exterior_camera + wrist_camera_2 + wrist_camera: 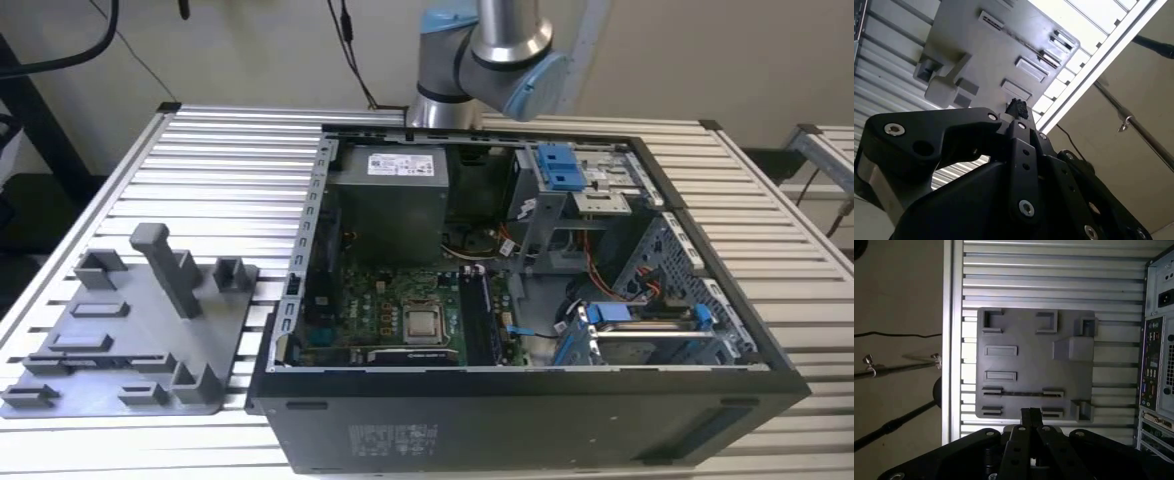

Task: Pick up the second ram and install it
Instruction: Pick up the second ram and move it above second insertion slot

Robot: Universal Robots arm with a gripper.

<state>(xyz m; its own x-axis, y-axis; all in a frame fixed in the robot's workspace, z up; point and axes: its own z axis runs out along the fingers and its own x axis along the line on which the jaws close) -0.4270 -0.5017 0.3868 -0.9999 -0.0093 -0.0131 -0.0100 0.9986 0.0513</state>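
In the first wrist view the second ram [1021, 393] shows as a thin dark strip, standing on edge between two small holders of the grey fixture plate [1029, 360]. My gripper [1031, 414] hangs high above that plate with its two black fingers pressed together and nothing between them. Its tips sit over the plate's near edge, beside the ram's row. In the second wrist view the gripper [1016, 107] points at the same plate [994, 45] from above.
The open computer case [534, 400] stands on the slatted table [227, 150], with the grey plate [134, 340] at the exterior view's left. Inside are the motherboard [387, 300], a silver processor chip [424, 322] and blue clips [561, 165]. The arm [487, 50] rises behind the case.
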